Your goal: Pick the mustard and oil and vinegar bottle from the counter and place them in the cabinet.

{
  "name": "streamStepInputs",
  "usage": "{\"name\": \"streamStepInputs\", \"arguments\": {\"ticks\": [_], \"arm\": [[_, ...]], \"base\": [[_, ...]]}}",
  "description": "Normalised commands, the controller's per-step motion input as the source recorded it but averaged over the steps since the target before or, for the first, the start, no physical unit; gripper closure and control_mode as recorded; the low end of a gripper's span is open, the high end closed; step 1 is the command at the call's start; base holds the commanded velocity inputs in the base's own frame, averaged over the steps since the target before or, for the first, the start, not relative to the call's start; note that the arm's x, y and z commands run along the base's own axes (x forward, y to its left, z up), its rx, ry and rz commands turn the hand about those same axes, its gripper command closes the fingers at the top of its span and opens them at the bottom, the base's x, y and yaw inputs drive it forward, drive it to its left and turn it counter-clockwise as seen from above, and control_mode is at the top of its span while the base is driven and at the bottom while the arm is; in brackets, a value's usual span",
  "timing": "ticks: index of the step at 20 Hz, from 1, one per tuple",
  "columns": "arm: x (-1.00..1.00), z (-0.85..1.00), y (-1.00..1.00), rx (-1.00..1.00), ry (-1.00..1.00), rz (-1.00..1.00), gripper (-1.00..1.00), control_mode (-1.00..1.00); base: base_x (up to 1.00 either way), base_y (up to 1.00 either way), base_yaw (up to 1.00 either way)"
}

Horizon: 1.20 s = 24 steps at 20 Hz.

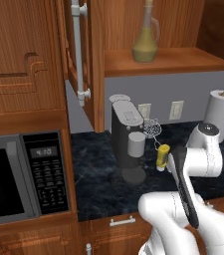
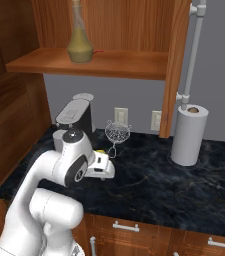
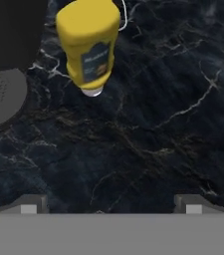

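Observation:
The mustard (image 3: 88, 45) is a small yellow squeeze bottle standing with its pale cap down on the dark marbled counter (image 3: 158, 124), beside the coffee machine. It also shows as mustard (image 1: 162, 156) just left of my forearm, and a sliver of mustard (image 2: 99, 152) peeks out behind my hand. My gripper (image 3: 111, 203) hangs above the counter, pointing down, a little short of the bottle, open and holding nothing. The oil and vinegar bottle (image 1: 145, 42) stands upright on the cabinet shelf (image 1: 183, 60), seen too as the cruet (image 2: 79, 45) on the shelf (image 2: 124, 62).
A dark coffee machine (image 1: 127, 139) with its round drip tray (image 3: 1, 97) stands left of the mustard. A wire strainer (image 2: 117, 132) leans at the wall behind. A paper towel roll (image 2: 189, 134) stands at the right. The cabinet door (image 1: 78, 50) hangs open. A microwave (image 1: 24, 174) sits far left.

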Motion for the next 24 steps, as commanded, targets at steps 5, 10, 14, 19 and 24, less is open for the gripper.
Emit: {"name": "streamStepInputs", "arguments": {"ticks": [5,10,14,19,24], "arm": [[-0.01,0.0,-0.32,0.08,-0.02,0.26,-1.0,-1.0],[0.0,0.0,-0.24,0.1,0.0,0.28,-1.0,-1.0],[0.16,0.0,-0.12,0.09,0.0,0.25,-1.0,-1.0],[0.18,0.0,-0.02,0.06,0.0,0.23,-1.0,-1.0],[0.26,0.0,0.0,0.03,0.0,0.16,-1.0,-1.0]], "base": [[0.0,0.0,0.0],[0.0,0.0,0.0],[0.0,0.0,0.0],[0.0,0.0,0.0],[0.0,0.0,0.0]]}}
